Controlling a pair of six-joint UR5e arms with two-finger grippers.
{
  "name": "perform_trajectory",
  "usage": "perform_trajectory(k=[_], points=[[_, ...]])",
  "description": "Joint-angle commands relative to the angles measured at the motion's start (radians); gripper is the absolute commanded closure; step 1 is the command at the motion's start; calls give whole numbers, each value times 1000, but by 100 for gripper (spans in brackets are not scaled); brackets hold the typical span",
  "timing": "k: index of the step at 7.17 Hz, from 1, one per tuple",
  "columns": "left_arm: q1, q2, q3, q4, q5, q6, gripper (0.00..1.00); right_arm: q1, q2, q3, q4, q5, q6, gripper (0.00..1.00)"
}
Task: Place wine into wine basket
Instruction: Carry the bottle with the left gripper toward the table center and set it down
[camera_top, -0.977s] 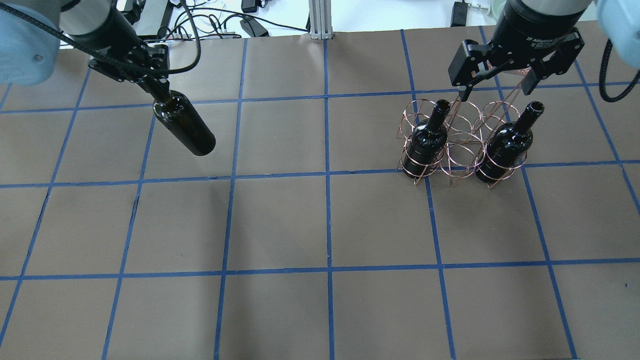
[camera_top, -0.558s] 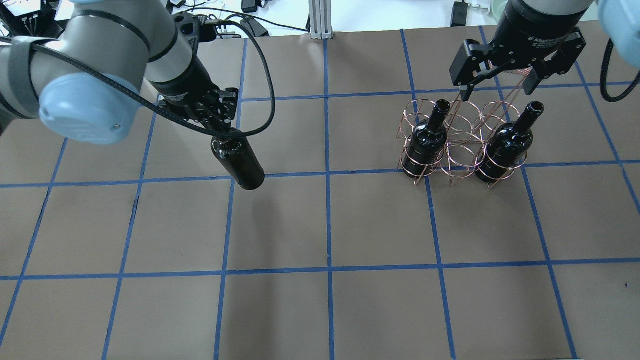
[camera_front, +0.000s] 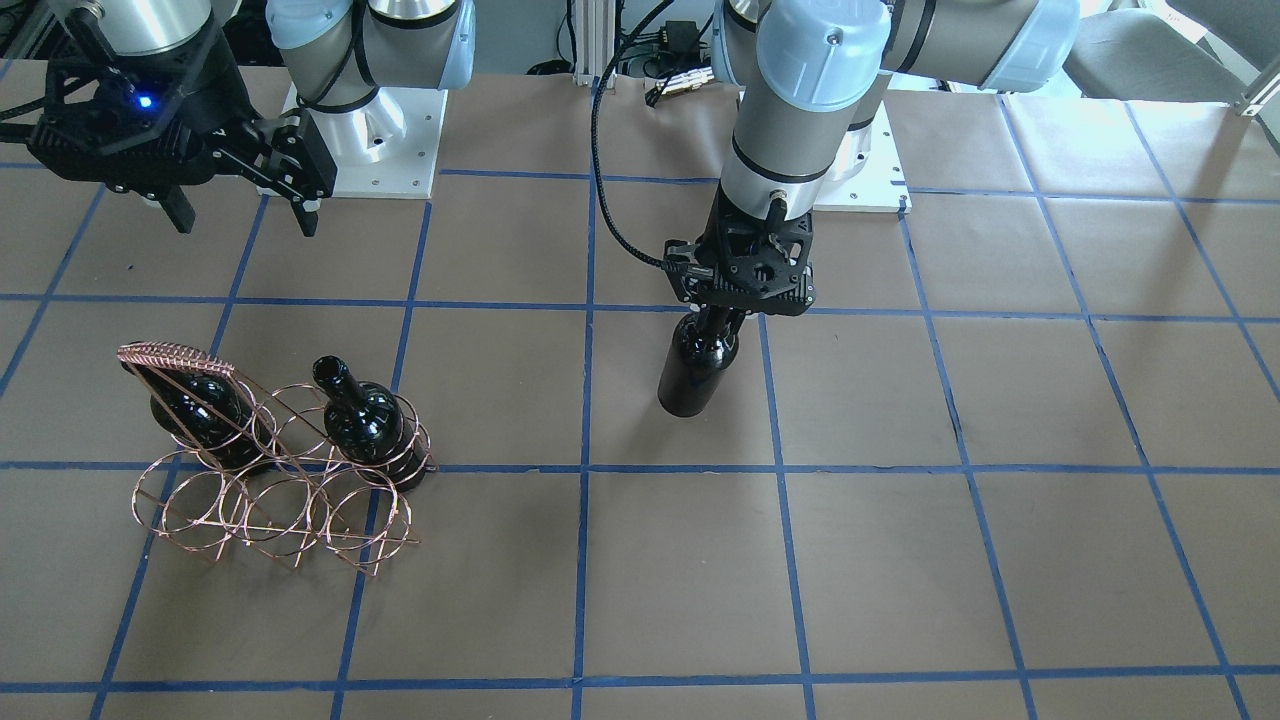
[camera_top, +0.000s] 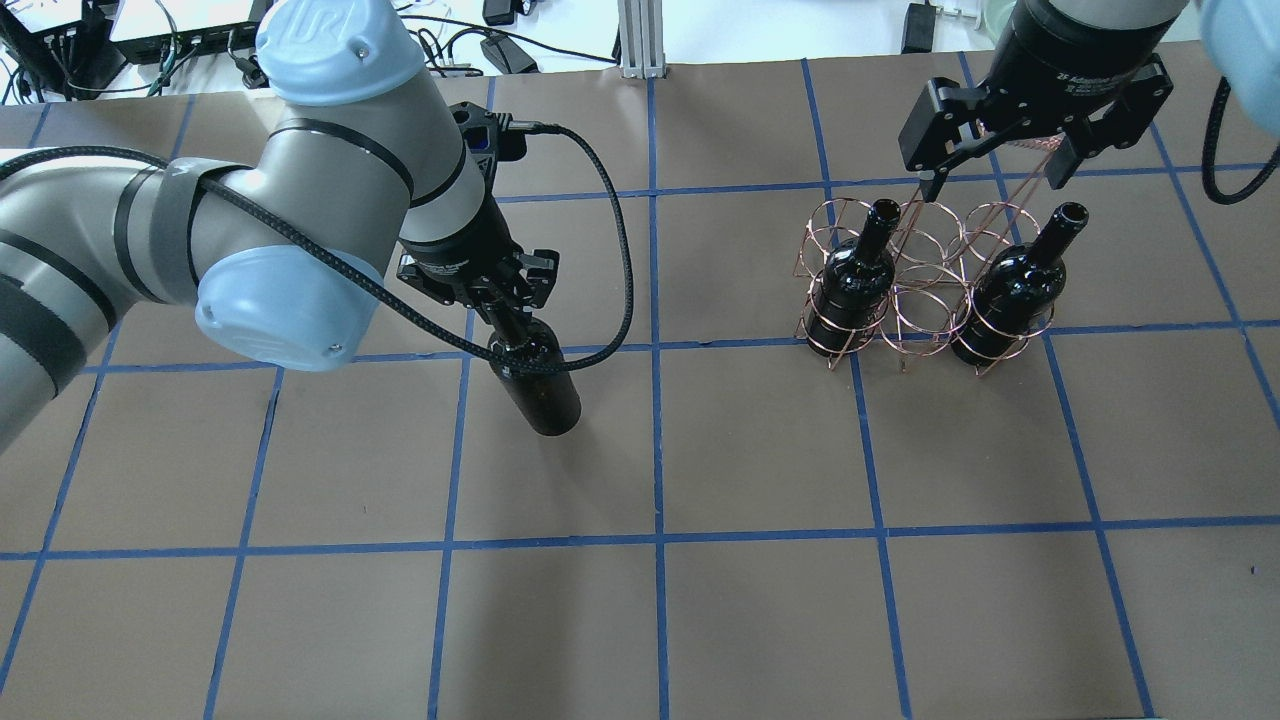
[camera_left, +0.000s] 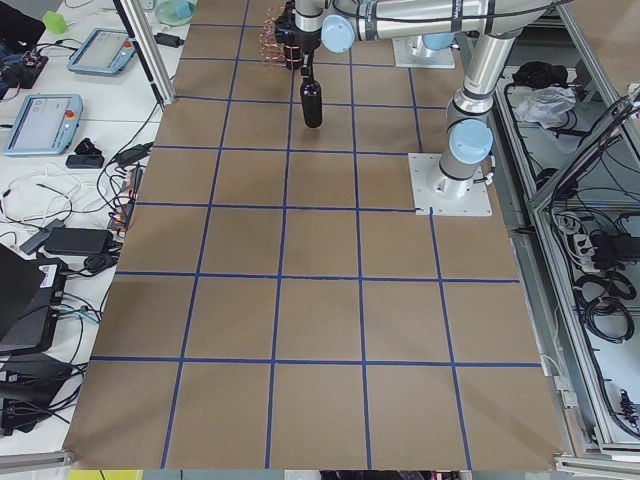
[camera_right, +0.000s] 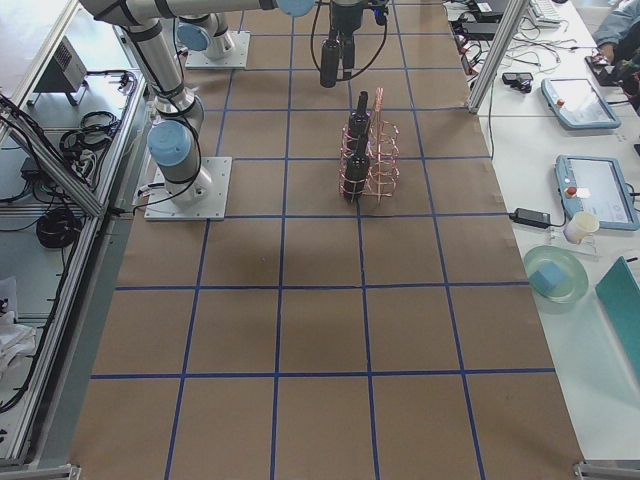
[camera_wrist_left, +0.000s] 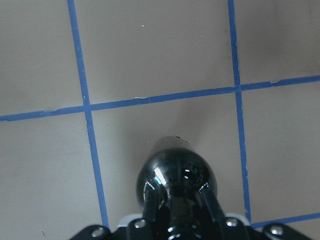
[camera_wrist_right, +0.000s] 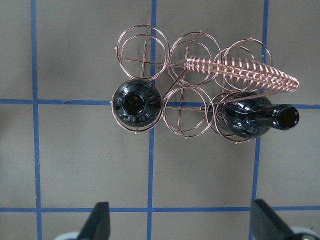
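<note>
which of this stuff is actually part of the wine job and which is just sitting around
In the job: the wine, held by its neck in the left gripper; the wine basket, with two bottles already in it.
Lying about: cables beyond the table; two tablets, a cup and a dish on the side bench.
</note>
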Motion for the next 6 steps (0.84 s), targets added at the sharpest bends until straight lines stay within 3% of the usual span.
perform_trajectory(k=[1, 3, 5, 6], points=[[-5, -4, -15, -1, 2, 2, 100, 1, -1, 0, -6, 5, 2, 0], [-5, -9, -16, -4, 0, 2, 100, -2, -2, 0, -3, -1, 2, 0], [-5, -9, -16, -8, 0, -3, 13, 1, -8, -1, -4, -4, 0, 0], [-5, 0, -5, -36, 0, -5, 0, 1, -10, -1, -3, -6, -11, 0]])
